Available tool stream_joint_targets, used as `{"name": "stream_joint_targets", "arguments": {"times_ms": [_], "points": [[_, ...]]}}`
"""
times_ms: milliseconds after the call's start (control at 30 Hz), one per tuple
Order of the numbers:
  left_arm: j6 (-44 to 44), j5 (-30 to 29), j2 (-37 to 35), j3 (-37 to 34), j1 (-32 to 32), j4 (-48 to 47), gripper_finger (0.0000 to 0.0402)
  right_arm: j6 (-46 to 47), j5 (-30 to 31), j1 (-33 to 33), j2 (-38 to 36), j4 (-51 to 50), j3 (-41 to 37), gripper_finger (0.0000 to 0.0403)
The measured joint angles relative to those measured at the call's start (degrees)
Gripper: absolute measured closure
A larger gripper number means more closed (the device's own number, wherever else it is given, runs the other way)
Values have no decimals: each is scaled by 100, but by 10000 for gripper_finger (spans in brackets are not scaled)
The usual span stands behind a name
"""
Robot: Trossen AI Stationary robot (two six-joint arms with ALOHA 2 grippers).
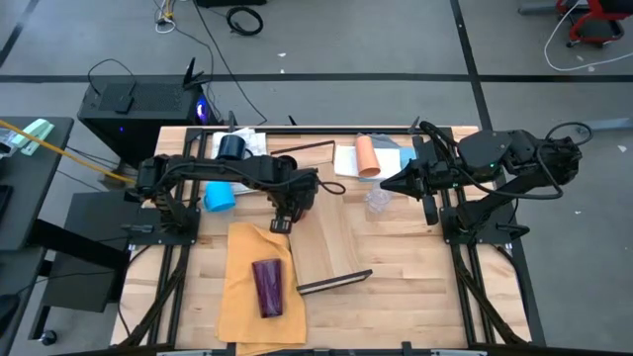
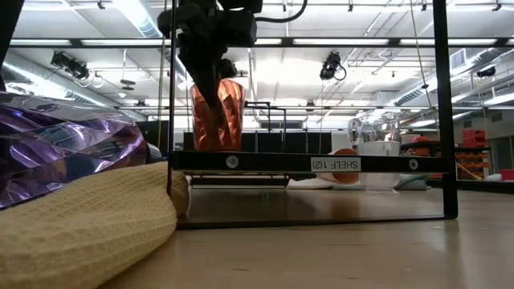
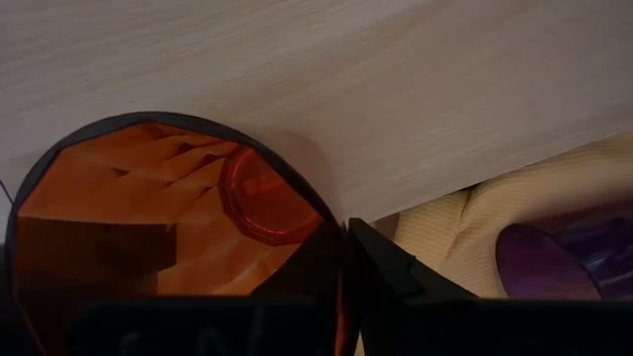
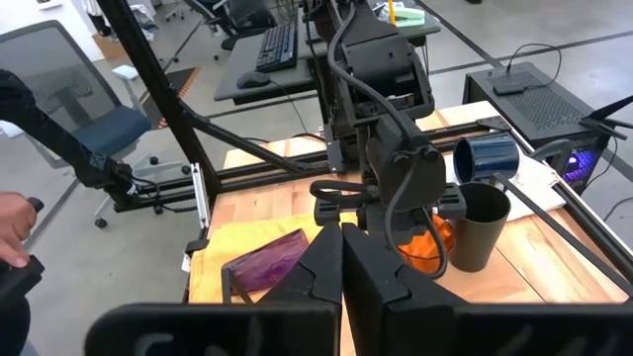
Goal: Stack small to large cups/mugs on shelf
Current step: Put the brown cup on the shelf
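Purple tumbler [image 1: 268, 287] lying on yellow cloth [image 1: 240, 305] nr shelf [image 1: 326, 225].

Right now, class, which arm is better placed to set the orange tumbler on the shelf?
Left. The left gripper already grips the orange tumbler upright above the shelf; the right gripper waits empty, shut.

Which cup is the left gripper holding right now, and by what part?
The left gripper holds the orange tumbler by its rim, one finger inside the mouth, upright on the shelf. The right gripper holds nothing.

Counter [image 1: 396, 267]: shelf [image 1: 331, 213], mustard cloth [image 1: 247, 297] under lying purple tumbler [image 1: 269, 287], peach cup [image 1: 367, 156], blue mug [image 1: 219, 196].
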Motion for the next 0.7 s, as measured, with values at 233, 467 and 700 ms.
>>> {"name": "stream_joint_targets", "arguments": {"times_ms": [233, 467, 700], "points": [[-5, 2, 0, 0, 13, -29, 377, 42, -2, 0, 0, 0, 0, 394], [-48, 13, 0, 0, 16, -11, 352, 44, -2, 0, 0, 0, 0, 394], [-50, 63, 0, 0, 16, 56, 319, 42, 0, 0, 0, -1, 0, 394]]}}
